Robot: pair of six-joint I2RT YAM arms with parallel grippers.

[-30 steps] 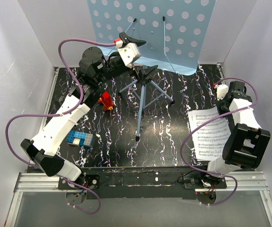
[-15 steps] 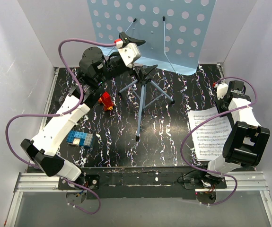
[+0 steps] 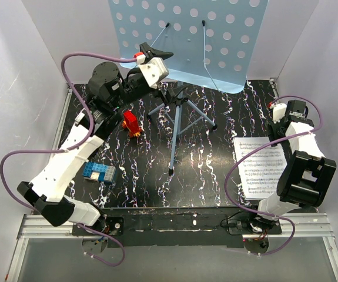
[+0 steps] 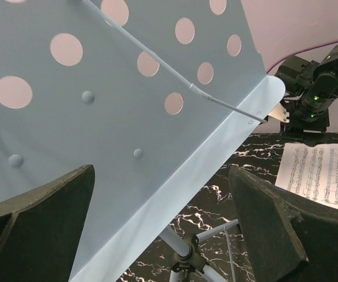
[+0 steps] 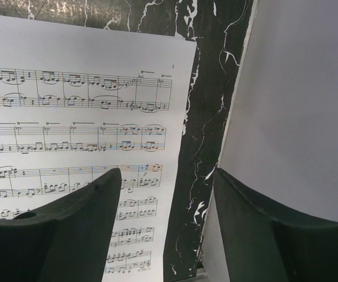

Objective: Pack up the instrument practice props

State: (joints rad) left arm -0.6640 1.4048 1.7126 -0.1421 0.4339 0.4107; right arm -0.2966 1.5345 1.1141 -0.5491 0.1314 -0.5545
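Note:
The light-blue music stand stands at the back of the table, its perforated desk plate (image 3: 186, 41) above the tripod legs (image 3: 177, 117). My left gripper (image 3: 160, 54) hovers open beside the plate's lower left edge. In the left wrist view the plate (image 4: 98, 117) fills the space ahead of the left gripper (image 4: 163, 223), whose jaws touch nothing. A white sheet-music page (image 3: 260, 167) lies flat at the right. My right gripper (image 3: 281, 114) is over its far right corner. In the right wrist view the right gripper (image 5: 169, 223) is open above the page (image 5: 69, 117) edge, holding nothing.
A small red object (image 3: 131, 123) and a blue block (image 3: 100, 173) lie on the black marbled table (image 3: 204, 176) at the left. White walls enclose the table; the right wall (image 5: 298, 106) is close to my right gripper.
My right gripper has opened and let go of the page, which now lies flatter. My left arm has shifted to the left and slightly toward the front, a little away from the stand's pole.

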